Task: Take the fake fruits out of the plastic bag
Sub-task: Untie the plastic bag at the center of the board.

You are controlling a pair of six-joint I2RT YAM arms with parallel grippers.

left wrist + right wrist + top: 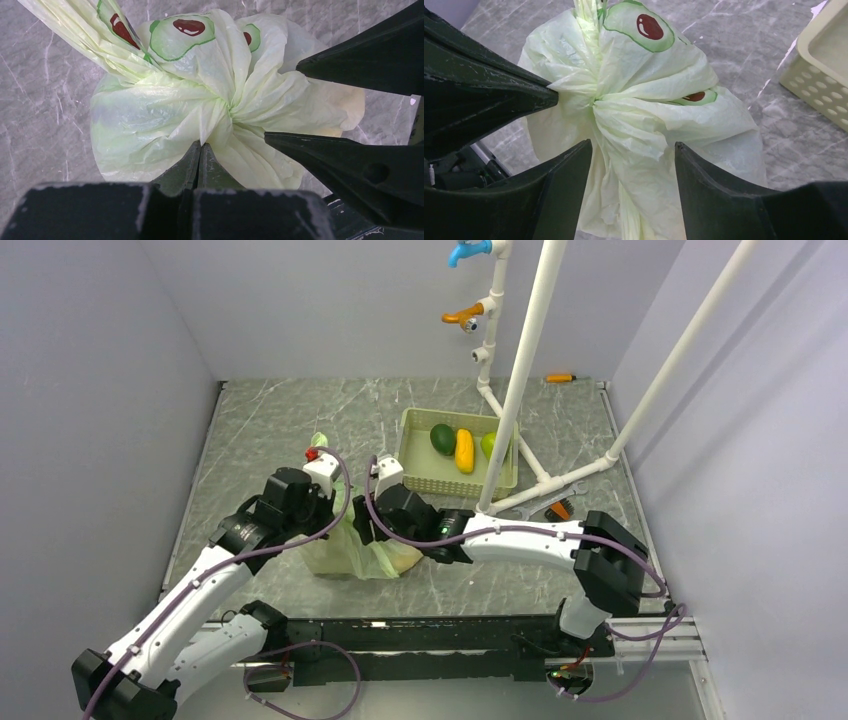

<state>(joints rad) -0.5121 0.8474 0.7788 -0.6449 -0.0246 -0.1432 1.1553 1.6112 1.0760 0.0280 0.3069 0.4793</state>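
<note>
open table [270, 420] left of bag [350, 558], tray [437, 486], pipe frame [525, 360] right

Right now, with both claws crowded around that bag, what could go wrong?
The left gripper pinches a thin fold of the plastic bag; pulling may tear it. The right gripper, open, straddles the bunched neck right beside the left one, so they might collide. The bag looks gathered shut; tugging could tighten it.

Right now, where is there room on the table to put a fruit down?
Back left is bare, between the wall and the tray. Crowded: the middle front, where the left gripper and right gripper meet on the bag, and by the pipes right of the tray.
</note>
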